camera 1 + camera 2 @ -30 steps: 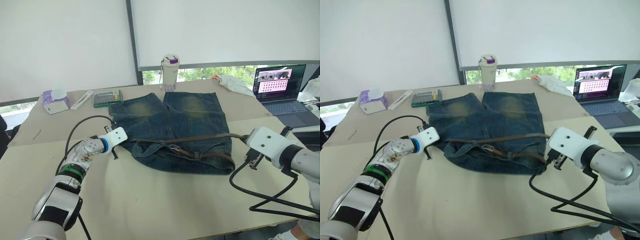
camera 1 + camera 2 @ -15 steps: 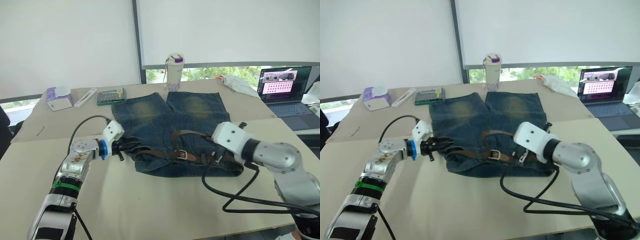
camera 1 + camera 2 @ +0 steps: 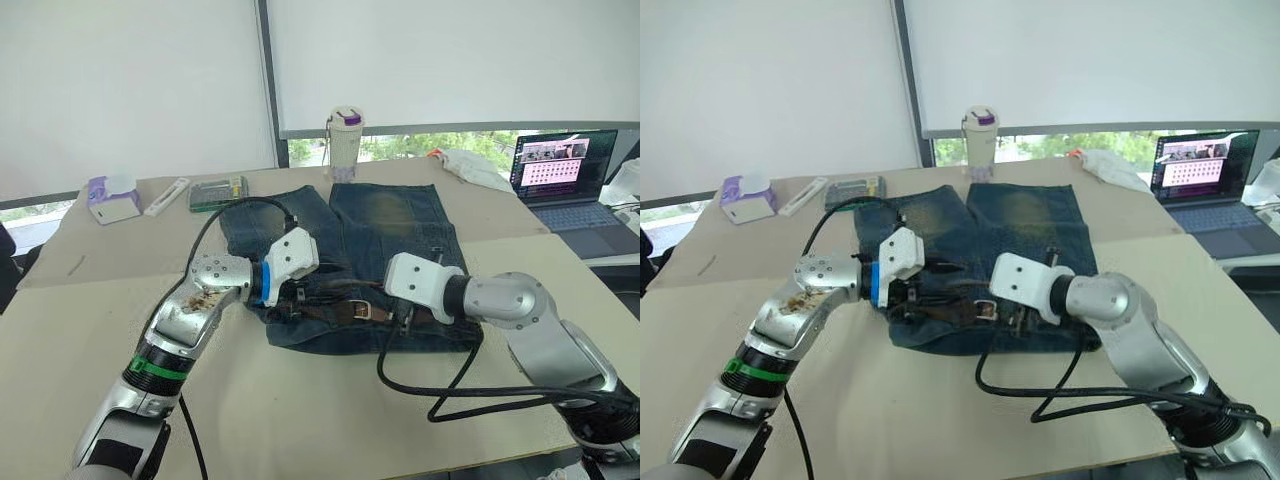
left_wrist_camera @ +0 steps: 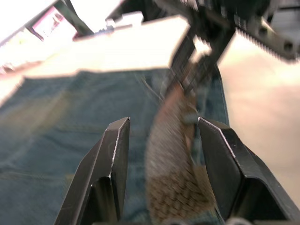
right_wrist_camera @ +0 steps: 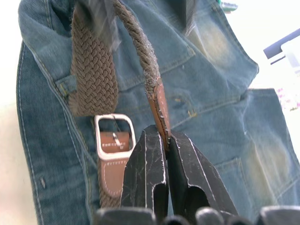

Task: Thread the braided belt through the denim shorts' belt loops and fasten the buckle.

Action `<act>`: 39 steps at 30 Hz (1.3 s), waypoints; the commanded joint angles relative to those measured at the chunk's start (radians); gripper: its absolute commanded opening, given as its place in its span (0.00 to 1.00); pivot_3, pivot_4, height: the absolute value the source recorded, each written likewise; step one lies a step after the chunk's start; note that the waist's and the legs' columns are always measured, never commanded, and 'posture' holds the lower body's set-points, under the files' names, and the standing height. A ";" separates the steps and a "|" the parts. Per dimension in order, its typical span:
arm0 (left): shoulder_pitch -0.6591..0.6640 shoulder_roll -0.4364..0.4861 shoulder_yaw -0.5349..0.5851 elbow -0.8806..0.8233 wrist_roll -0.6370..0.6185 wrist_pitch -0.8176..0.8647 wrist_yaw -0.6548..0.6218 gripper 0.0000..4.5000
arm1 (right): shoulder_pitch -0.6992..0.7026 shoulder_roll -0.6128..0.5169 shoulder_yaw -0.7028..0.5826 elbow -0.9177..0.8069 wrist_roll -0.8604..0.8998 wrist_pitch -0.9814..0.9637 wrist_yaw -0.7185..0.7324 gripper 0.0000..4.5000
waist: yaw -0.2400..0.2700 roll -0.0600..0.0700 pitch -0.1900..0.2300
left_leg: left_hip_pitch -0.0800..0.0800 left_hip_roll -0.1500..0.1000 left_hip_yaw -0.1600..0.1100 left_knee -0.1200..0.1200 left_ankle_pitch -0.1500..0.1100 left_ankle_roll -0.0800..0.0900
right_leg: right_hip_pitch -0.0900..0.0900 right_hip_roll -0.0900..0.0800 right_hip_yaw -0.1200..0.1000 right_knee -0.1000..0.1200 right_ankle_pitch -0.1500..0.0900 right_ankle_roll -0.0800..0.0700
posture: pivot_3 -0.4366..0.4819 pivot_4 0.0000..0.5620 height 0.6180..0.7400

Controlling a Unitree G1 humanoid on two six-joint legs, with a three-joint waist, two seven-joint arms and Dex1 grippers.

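The shorts (image 3: 345, 250) are lying flat on the table (image 3: 300, 400), with the belt (image 5: 93, 75) draped along the near waistband. The belt's tip is being pinched by the right gripper (image 5: 166, 140), just right of the buckle (image 5: 114, 136). The left gripper (image 4: 161, 140) is being held open astride the belt.

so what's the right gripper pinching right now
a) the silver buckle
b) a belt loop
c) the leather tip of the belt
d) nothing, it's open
c, in the right wrist view the right gripper is shut on the reddish leather tip of the braided belt, while the buckle lies free on the denim shorts beside it.
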 commanded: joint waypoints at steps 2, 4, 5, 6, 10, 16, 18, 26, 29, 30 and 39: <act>-0.011 -0.001 -0.012 0.005 0.056 -0.042 0.026 0.42 | -0.025 0.012 -0.002 -0.037 -0.003 0.027 -0.002 0.00 | 0.003 0.000 0.000 | 0.000 0.000 0.000 0.000 0.000 0.000 | 0.000 0.000 0.000 0.000 0.000 0.000 | 0.48 0.27 1.00; -0.003 -0.008 -0.008 0.021 0.069 -0.056 0.039 0.31 | -0.023 0.026 0.000 -0.046 0.009 0.046 -0.004 0.00 | 0.004 0.000 0.000 | 0.000 0.000 0.000 0.000 0.000 0.000 | 0.000 0.000 0.000 0.000 0.000 0.000 | 0.48 0.27 1.00; 0.000 -0.010 -0.006 0.026 0.074 -0.061 0.041 0.23 | -0.021 0.032 0.000 -0.050 0.014 0.056 -0.004 0.00 | 0.004 0.000 0.000 | 0.000 0.000 0.000 0.000 0.000 0.000 | 0.000 0.000 0.000 0.000 0.000 0.000 | 0.48 0.27 1.00; 0.005 -0.010 -0.003 0.034 0.078 -0.073 0.042 0.14 | -0.019 0.040 -0.004 -0.052 0.024 0.068 -0.002 0.00 | 0.004 0.000 0.000 | 0.000 0.000 0.000 0.000 0.000 0.000 | 0.000 0.000 0.000 0.000 0.000 0.000 | 0.48 0.27 1.00; 0.040 0.014 0.018 0.092 0.110 -0.137 0.056 0.00 | 0.016 0.077 -0.033 -0.046 0.050 0.117 -0.032 0.26 | 0.002 0.000 0.000 | 0.000 0.000 0.000 0.000 0.000 0.000 | 0.000 0.000 0.001 0.000 0.000 0.000 | 0.48 0.27 1.00; 0.107 0.058 0.048 0.183 0.168 -0.239 0.099 0.00 | 0.099 0.093 0.020 0.027 -0.003 0.119 -0.109 0.47 | 0.007 0.000 0.000 | 0.000 0.000 -0.002 0.000 0.000 0.000 | -0.001 -0.001 0.001 0.000 0.000 0.000 | 0.48 0.27 1.00; 0.119 0.065 0.059 0.191 0.173 -0.247 0.106 0.00 | 0.110 0.095 0.044 0.053 -0.027 0.103 -0.124 0.47 | 0.009 0.000 0.000 | 0.000 0.000 -0.002 0.000 0.000 0.000 | -0.001 -0.001 0.001 0.000 0.000 0.000 | 0.48 0.27 1.00; 0.144 0.080 0.069 0.186 0.193 -0.269 0.122 0.00 | 0.092 0.081 0.123 0.158 -0.123 0.048 -0.146 0.47 | 0.007 0.000 0.000 | 0.000 0.000 -0.001 0.000 0.000 0.000 | -0.001 -0.001 0.001 0.000 0.000 0.000 | 0.48 0.27 1.00; 0.151 0.080 0.069 0.172 0.196 -0.277 0.128 0.00 | 0.092 0.104 0.112 0.178 -0.129 0.057 -0.158 0.47 | 0.007 0.000 0.000 | 0.000 0.000 0.000 0.000 0.000 0.000 | -0.001 -0.001 0.001 0.000 0.000 0.000 | 0.48 0.27 1.00; 0.153 0.083 0.064 0.167 0.202 -0.288 0.126 0.00 | 0.092 0.114 0.101 0.182 -0.125 0.060 -0.163 0.47 | 0.006 0.000 0.000 | 0.000 0.000 0.000 0.000 0.000 0.000 | -0.001 0.000 0.001 0.000 0.000 0.000 | 0.48 0.27 1.00; 0.142 0.057 0.034 0.172 0.254 -0.336 0.140 0.00 | 0.138 0.166 -0.018 0.128 -0.053 0.125 -0.169 0.01 | 0.010 0.000 0.000 | 0.000 0.000 -0.001 0.000 0.000 0.000 | -0.001 -0.001 0.000 0.000 0.000 0.000 | 0.48 0.27 1.00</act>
